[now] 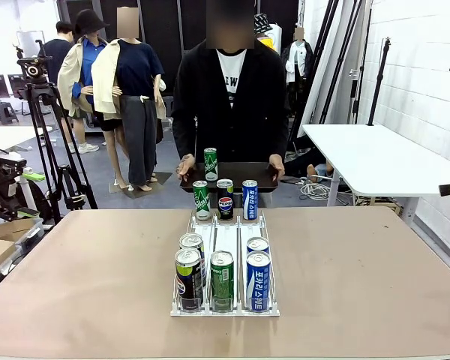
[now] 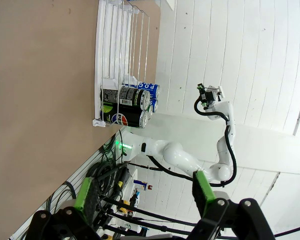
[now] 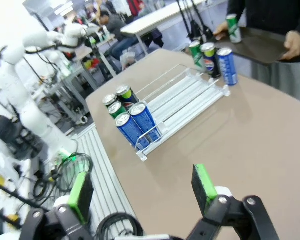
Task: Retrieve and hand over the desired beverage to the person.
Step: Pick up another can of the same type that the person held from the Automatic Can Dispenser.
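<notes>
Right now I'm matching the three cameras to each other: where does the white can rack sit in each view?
Front: rack at centre, lower half, running away from the camera.
Left wrist: rack at top, left of centre, seen sideways.
Right wrist: rack mid-picture, slanting up to the right.
Shared landmark: the blue cans at the rack's robot-side end.
</notes>
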Motion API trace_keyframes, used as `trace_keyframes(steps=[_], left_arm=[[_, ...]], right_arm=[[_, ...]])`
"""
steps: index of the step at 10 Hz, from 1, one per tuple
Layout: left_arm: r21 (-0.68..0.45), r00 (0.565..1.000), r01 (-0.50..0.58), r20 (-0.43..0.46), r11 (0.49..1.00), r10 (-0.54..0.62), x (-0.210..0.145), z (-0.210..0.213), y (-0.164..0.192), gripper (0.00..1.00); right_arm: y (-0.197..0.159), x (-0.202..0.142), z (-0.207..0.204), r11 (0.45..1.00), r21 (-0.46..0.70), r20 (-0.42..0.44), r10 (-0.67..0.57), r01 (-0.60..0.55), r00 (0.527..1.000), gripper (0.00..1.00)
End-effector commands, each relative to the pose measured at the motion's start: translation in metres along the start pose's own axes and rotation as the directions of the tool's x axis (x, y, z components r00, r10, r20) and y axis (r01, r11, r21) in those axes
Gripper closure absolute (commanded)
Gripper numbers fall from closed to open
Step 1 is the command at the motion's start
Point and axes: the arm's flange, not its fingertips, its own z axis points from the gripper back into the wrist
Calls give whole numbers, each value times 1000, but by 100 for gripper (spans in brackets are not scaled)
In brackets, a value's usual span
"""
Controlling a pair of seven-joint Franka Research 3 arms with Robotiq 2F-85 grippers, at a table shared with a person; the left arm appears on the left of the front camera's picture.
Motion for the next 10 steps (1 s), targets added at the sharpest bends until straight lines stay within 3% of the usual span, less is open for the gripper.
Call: trace_keyframes(steps=[1,7,10], left_arm=[[7,1000,0,14,1000,0,-2,-2,0,0],[7,1000,0,14,1000,0,-2,-2,0,0],[7,1000,0,14,1000,0,-2,-2,0,0]], right_arm=[[12,25,-16,1000,11,-26,12,-12,1000,0],[62,98,-61,981,-30,-157,-193,191,968,0],[77,134,-111,927,-203,-292,-363,314,885,0]])
